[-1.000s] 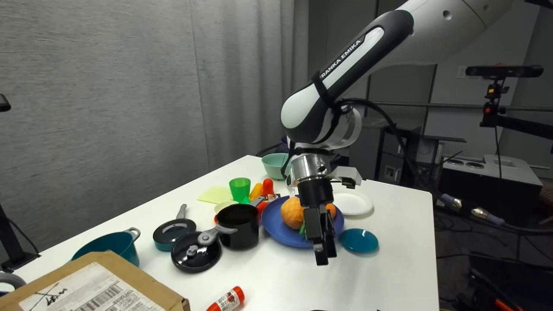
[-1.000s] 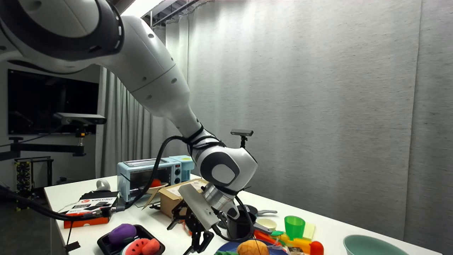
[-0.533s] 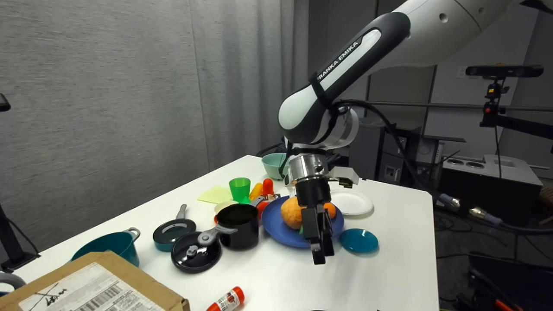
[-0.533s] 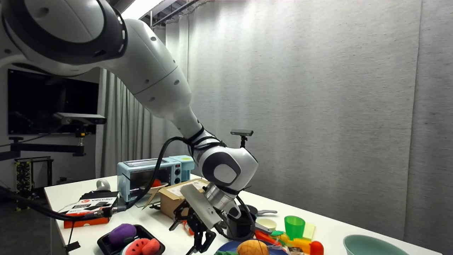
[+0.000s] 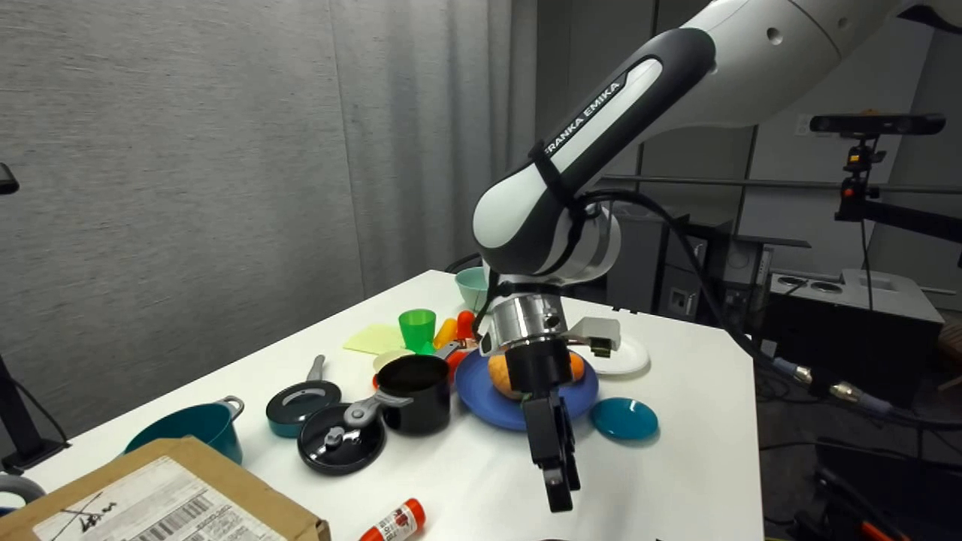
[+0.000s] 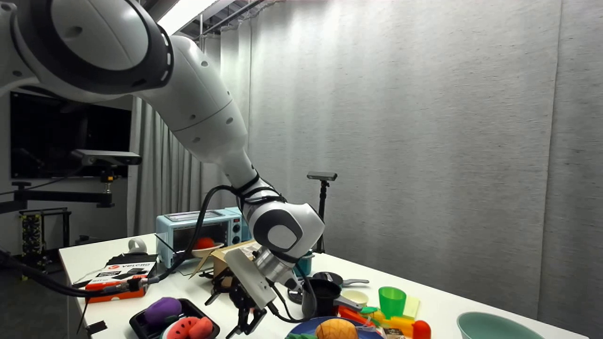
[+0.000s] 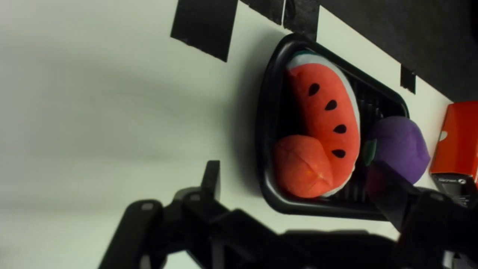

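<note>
While the tool point(image 6: 218, 320) hangs spread and released, black tray point(image 7: 268, 112) just ahead of it, plush watermelon point(image 7: 321, 117) inside

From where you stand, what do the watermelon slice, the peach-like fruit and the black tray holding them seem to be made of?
Watermelon slice: probably stuffed cloth, matte, with softly rounded edges. Peach-like fruit: likely matte fabric too; puckered seams show. Black tray: perhaps plastic, possibly coated metal; ribbed inside, its rim smooth with a faint sheen.
</note>
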### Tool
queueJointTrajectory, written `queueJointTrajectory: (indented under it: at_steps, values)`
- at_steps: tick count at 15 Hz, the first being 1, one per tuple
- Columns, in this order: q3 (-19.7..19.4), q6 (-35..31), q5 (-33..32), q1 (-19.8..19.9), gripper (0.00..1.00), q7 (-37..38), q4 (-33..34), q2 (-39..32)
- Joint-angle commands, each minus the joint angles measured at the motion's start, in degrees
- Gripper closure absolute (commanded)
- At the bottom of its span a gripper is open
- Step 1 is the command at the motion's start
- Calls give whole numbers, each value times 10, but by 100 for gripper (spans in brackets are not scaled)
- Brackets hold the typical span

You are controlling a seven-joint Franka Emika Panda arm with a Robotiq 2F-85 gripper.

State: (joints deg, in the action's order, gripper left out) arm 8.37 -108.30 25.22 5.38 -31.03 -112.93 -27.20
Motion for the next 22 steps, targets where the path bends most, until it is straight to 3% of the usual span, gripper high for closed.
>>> queueJointTrajectory:
  at_steps: [1, 8, 13, 22]
  values:
    - [20, 9, 29, 5, 0, -61, 2, -17]
    - [26, 32, 74, 11, 0, -115, 4, -29]
    - [20, 68, 78, 6, 0, -114, 6, -21]
    - [24, 24, 74, -21, 0, -111, 5, -40]
